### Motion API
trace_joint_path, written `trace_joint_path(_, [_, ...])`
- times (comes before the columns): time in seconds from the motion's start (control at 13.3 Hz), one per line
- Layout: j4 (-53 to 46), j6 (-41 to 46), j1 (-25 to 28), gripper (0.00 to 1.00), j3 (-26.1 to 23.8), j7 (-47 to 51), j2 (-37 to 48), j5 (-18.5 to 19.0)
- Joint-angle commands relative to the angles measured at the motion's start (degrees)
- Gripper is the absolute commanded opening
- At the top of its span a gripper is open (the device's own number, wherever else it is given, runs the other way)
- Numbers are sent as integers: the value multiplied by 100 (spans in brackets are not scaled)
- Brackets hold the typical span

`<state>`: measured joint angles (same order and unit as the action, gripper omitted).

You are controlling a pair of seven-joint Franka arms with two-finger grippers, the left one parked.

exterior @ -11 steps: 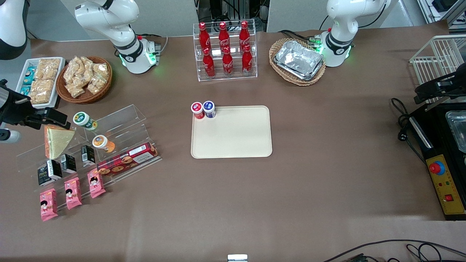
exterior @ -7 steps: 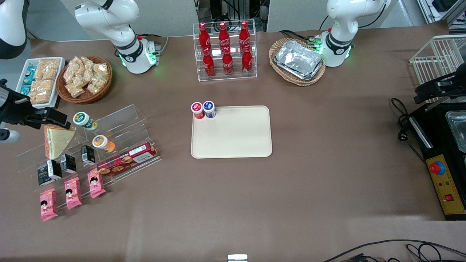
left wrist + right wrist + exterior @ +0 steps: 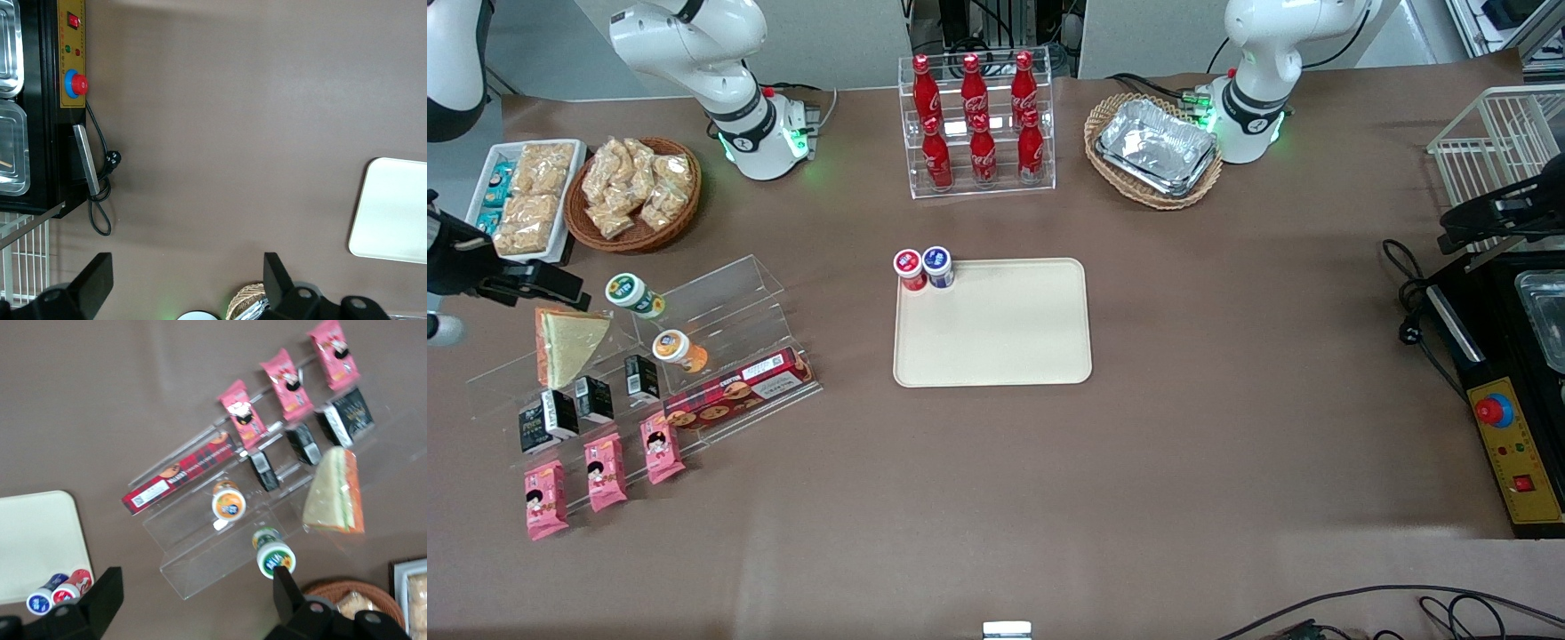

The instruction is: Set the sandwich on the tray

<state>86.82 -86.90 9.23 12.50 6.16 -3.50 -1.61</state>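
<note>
The sandwich [image 3: 560,342], a pale wrapped wedge with an orange-red edge, lies on the top step of the clear acrylic display stand [image 3: 720,302] at the working arm's end of the table. It also shows in the right wrist view [image 3: 335,495]. My gripper [image 3: 547,284] hovers high above the sandwich's corner that is farthest from the front camera. It is open wide and empty [image 3: 197,587]. The cream tray [image 3: 996,338] lies flat mid-table and also shows in the right wrist view [image 3: 33,540]. A red-capped cup [image 3: 909,267] and a blue-capped cup [image 3: 937,264] stand at one corner of it.
On the stand are a green-capped cup [image 3: 631,293], an orange-capped cup [image 3: 676,348], a red biscuit box [image 3: 738,391], dark packs and pink packs [image 3: 605,471]. A snack basket [image 3: 636,196] and a white snack tray [image 3: 520,200] sit farther back. A cola rack [image 3: 978,124] and a foil-tray basket [image 3: 1154,149] are near the back edge.
My gripper has drifted slightly away from the front camera and toward the table's end. The sandwich has not moved.
</note>
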Motion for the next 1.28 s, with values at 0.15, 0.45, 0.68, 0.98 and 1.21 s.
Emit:
trace_joint_path(0.15, [370,174,-789,100,42,1071,191,55])
trace_joint_path(0.45, [791,-123,-1256,100,50,1037,244,90])
trace_joint_path(0.68, [1800,-1001,-1492,100,59,827,656,152])
trace_joint_path(0.98, [2392,-1636,-1678,100,59,667,737,143])
trace_joint_path(1.21, [2848,-2154,-1766,100,50,667,771,143])
